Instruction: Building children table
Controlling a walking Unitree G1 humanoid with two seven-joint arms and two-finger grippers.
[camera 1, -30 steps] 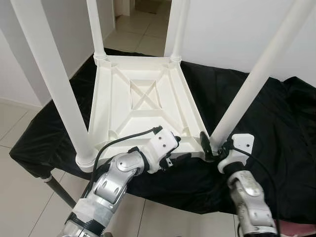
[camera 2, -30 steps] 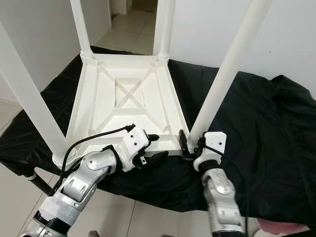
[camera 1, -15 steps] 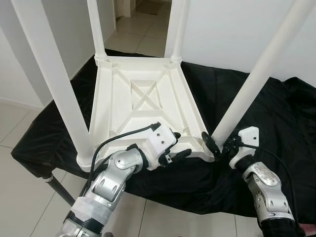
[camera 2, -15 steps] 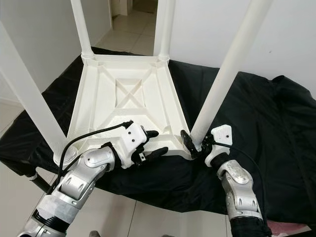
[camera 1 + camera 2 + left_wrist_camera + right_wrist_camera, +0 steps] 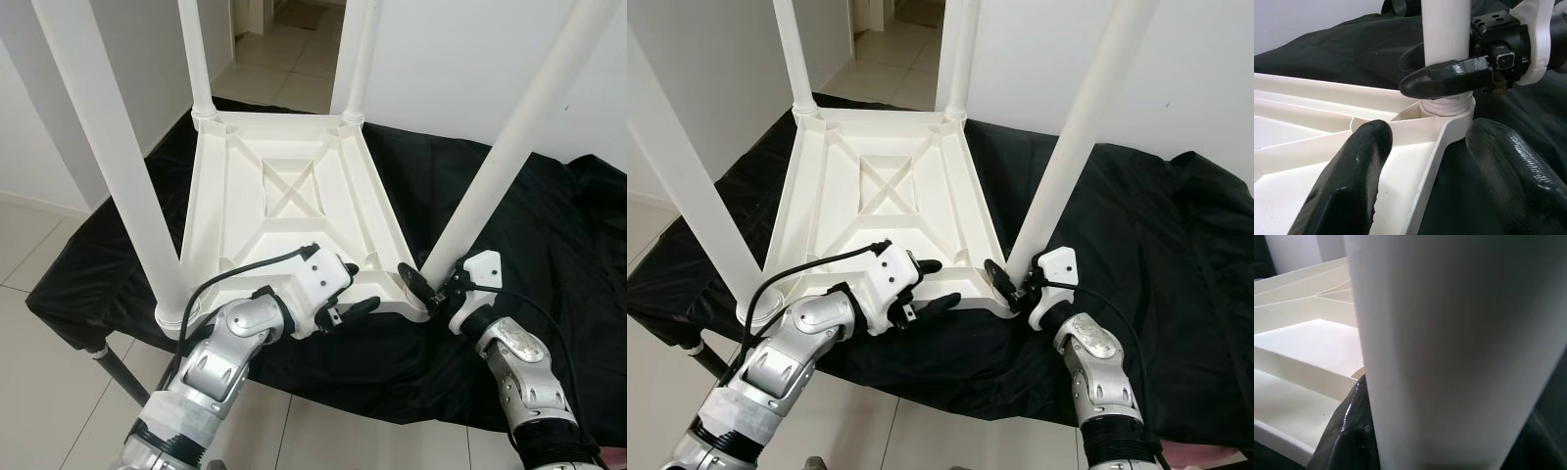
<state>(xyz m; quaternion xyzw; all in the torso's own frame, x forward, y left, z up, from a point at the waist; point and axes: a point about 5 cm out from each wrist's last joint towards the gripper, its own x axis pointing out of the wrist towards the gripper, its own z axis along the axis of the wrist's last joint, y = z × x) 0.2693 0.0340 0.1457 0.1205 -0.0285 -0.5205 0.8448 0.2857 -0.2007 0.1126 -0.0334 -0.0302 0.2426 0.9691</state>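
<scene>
Lying upside down on a black cloth (image 5: 529, 245), the white plastic children's table (image 5: 284, 211) shows its ribbed underside, with a raised rectangular panel crossed by an X-shaped brace at the centre. No brand, label or writing can be read on it. Four white round legs rise from its corner sockets; the far left leg (image 5: 196, 59) and far right leg (image 5: 355, 59) stand against a doorway, the near left leg (image 5: 118, 166) is close to the camera, and the near right leg (image 5: 509, 147) leans slightly outward.

The left gripper (image 5: 355, 292) sits at the table's near edge, its fingers (image 5: 1359, 181) apart and straddling the rim, one over the underside and one outside above the cloth, close to the near right socket.

The right gripper (image 5: 423, 287) is at the base of the near right leg, its fingers closed around the leg just above the socket collar; one black finger (image 5: 1449, 78) lies across the leg's front.

The cloth covers a support beneath the table, and a tiled floor (image 5: 39, 382) lies beyond its near left edge.
</scene>
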